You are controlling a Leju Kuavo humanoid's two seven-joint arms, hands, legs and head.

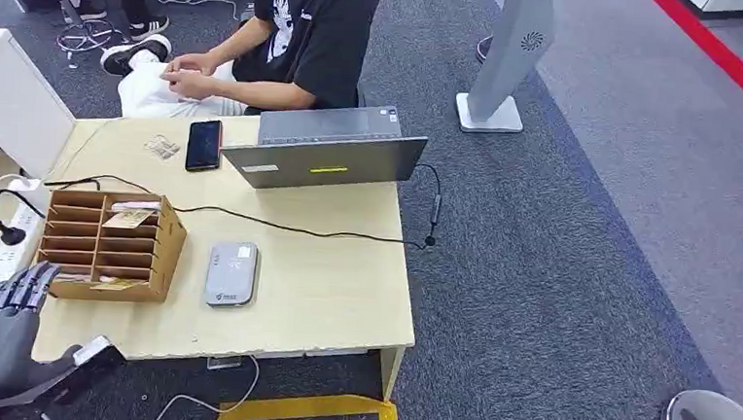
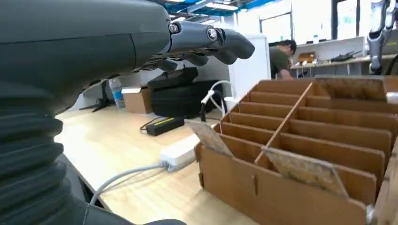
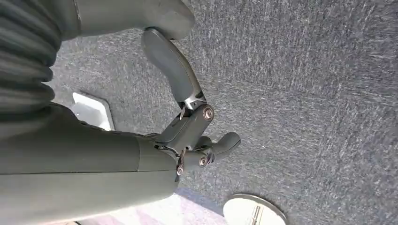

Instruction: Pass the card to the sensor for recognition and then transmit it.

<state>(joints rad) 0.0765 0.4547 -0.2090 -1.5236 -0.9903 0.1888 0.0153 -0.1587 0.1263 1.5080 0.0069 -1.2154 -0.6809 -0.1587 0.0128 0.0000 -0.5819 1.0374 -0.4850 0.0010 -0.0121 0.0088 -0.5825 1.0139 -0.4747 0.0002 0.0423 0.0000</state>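
A brown cardboard sorter box (image 1: pixel 163 246) stands on the left of the wooden table (image 1: pixel 343 296). Cards lie in its slots, one tan card (image 1: pixel 128 219) near the back and another (image 1: pixel 117 284) in the front row. The grey flat sensor (image 1: pixel 231 274) lies just right of the box. My left hand (image 1: pixel 8 326) hovers at the table's front left, beside the box's front corner, fingers slightly bent, holding nothing. In the left wrist view its fingers (image 2: pixel 206 40) reach above the box (image 2: pixel 300 140), where three cards (image 2: pixel 209 137) (image 2: pixel 305 171) lean. My right hand (image 3: pixel 192 136) hangs over the carpet, empty, fingers loosely bent.
A white power strip (image 1: pixel 3 246) and a black cable (image 1: pixel 288 228) lie by the box. A phone (image 1: pixel 204 145) and a laptop (image 1: pixel 322 151) sit at the table's far edge, where a person (image 1: pixel 290 39) is seated. Yellow floor tape (image 1: pixel 306 413) marks the front.
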